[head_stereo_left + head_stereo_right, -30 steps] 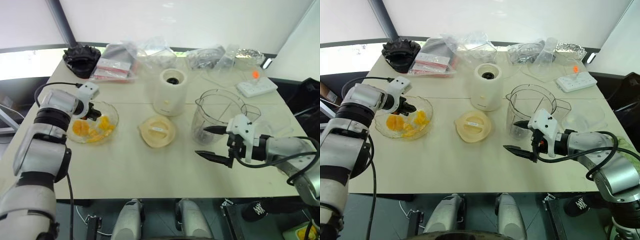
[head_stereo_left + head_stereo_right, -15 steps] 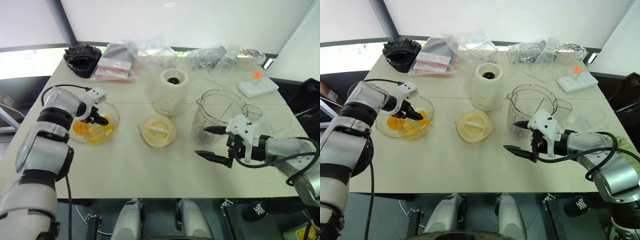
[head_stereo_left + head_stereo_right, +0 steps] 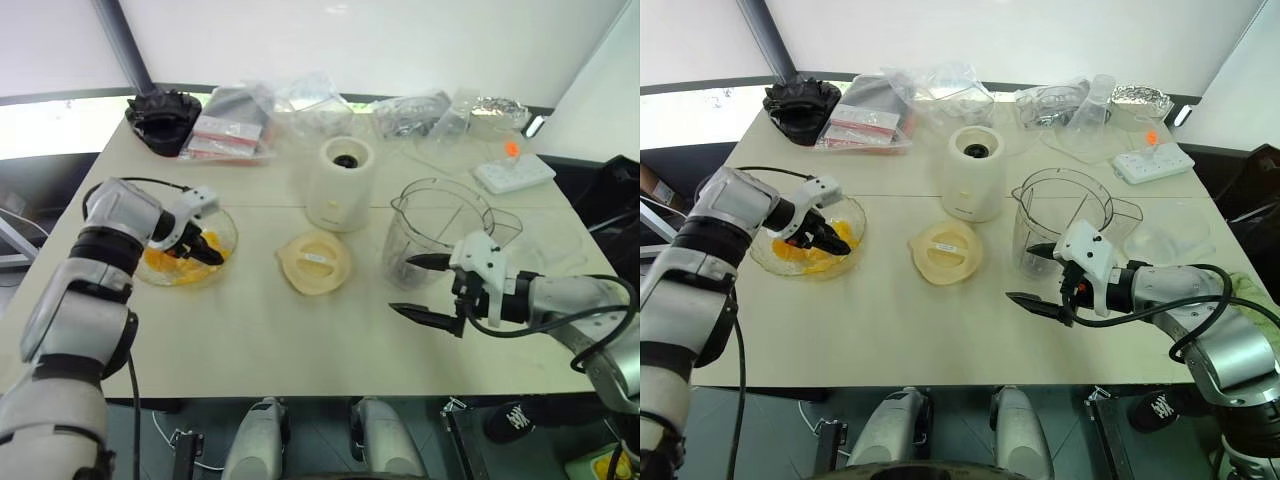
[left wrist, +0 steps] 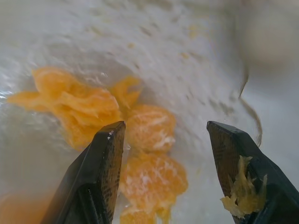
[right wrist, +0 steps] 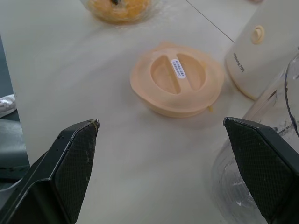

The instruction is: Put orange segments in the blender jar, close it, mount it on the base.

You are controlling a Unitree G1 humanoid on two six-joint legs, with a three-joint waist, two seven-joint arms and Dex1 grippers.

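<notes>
Head views: the left gripper (image 3: 836, 243) reaches into the shallow clear crinkled dish (image 3: 768, 262) of glossy yellow-orange segments (image 3: 805, 257); the large clear plastic blender jar (image 3: 432, 232) stands right of the cream-white cylindrical base (image 3: 341, 184). Left wrist view: spread fingers (image 4: 103, 169) straddle segments, grasping none. Right wrist view: the right gripper (image 5: 166, 173), jaws wide and empty, faces the flat round cream lid (image 5: 176, 84).

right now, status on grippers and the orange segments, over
Left gripper open, down in the dish over the orange segments, none gripped. Right gripper open, empty, beside blender jar. Lid off. Nothing blocking.
</notes>
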